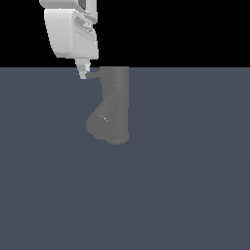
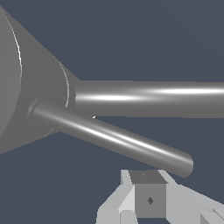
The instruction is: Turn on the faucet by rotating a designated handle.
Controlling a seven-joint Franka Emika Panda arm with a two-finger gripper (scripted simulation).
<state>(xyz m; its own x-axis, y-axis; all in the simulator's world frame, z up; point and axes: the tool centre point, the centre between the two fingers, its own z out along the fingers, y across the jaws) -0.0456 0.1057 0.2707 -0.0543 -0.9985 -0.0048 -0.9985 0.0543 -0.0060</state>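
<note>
The faucet (image 1: 116, 105) is a dull grey upright cylinder with a stubby spout branching down toward the exterior view's left. Its handle (image 1: 93, 74) is a thin grey rod sticking out from the top toward the exterior view's left. My white gripper (image 1: 84, 74) hangs from above with its fingers together, the tip at the rod's free end. In the wrist view the faucet body (image 2: 26, 87) fills one side and two rods leave it: a slanted one (image 2: 118, 140) ending just beyond my fingertips (image 2: 148, 199), and a longer one (image 2: 153, 98) behind it. The gripper holds nothing.
The faucet stands on a flat dark blue-grey floor (image 1: 185, 185). The background above the floor's far edge is black. No other objects show.
</note>
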